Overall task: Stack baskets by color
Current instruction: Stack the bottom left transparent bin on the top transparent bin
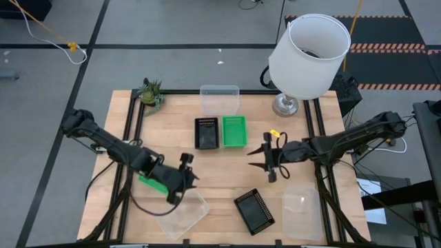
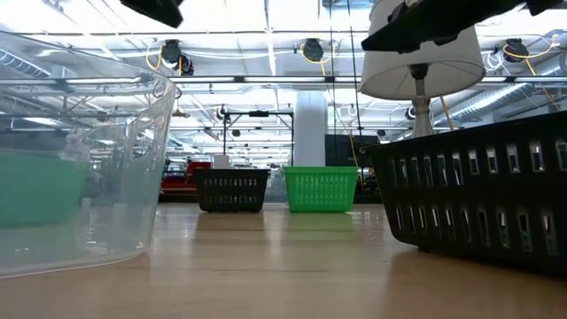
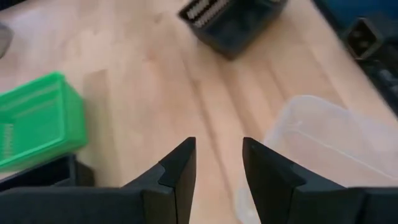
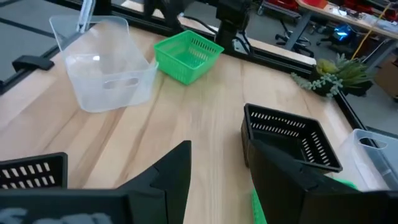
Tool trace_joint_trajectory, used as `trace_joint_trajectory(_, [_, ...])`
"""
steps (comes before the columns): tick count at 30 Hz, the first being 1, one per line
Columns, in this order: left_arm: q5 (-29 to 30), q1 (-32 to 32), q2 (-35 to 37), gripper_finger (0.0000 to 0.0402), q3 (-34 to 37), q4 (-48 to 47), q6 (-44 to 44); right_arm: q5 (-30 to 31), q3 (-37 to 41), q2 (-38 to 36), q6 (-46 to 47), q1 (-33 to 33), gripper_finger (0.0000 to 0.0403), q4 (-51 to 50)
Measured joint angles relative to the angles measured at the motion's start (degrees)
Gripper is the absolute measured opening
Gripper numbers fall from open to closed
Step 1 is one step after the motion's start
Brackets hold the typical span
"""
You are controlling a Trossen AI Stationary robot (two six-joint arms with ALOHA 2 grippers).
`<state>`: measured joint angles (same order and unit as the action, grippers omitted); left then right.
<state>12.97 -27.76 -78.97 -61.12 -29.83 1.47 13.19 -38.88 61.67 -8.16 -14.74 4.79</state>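
1. Baskets scattered, none stacked yet: black basket and green basket side by side at frame centre, a clear basket just above them.
2. Second green basket lower left, partly under the left arm, touching or nearly touching another clear basket.
3. Second black basket tilted at lower centre; third clear basket lower right.
4. Left gripper hovering left of centre, fingers apart, nothing between them.
5. Right gripper right of centre, beside the centre green basket, jaws apart and empty.
6. Likely next: choosing a basket to grasp by its wall.
7. Risk: clear walls hard to judge, so a pinch could slip or shove the basket away.
8. Risk: both grippers close to centre; simultaneous reaches could collide.
9. Risk: white lampshade at upper right near the right arm, so a high swing could knock it.
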Motion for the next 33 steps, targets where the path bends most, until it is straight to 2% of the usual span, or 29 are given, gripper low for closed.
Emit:
trace_joint_trajectory(9, [-4.8, -1.5, -9.2, 0.0131, -0.2, -0.3, 1.3, 0.1, 0.0, -0.3, -0.3, 0.0, 0.0155, -1.2])
trace_joint_trajectory(17, [-5.7, 1.3, -15.1, 0.0143, -0.2, -4.6, -0.1, 0.1, 0.0, -0.3, -1.4, 0.0, 0.0155, -1.9])
trace_joint_trajectory(21, [-9.7, 3.1, -16.0, 0.014, -0.2, -4.4, -2.8, 0.2, 0.0, -0.3, -1.5, 0.0, 0.0155, -2.4])
trace_joint_trajectory(25, [-12.3, 4.7, -16.3, 0.0109, -0.2, -4.3, -4.3, 0.2, 0.0, -0.3, -1.7, 0.0, 0.0155, -3.6])
trace_joint_trajectory(31, [-16.6, 6.2, -16.3, 0.0023, -0.2, -4.4, -5.8, 0.2, 0.0, -0.3, -2.2, 0.0, 0.0155, -3.8])
trace_joint_trajectory(33, [-18.0, 6.6, -16.3, 0.0011, -0.2, -4.4, -4.3, 0.2, 0.0, -0.3, -2.8, 0.0, 0.0155, -3.8])
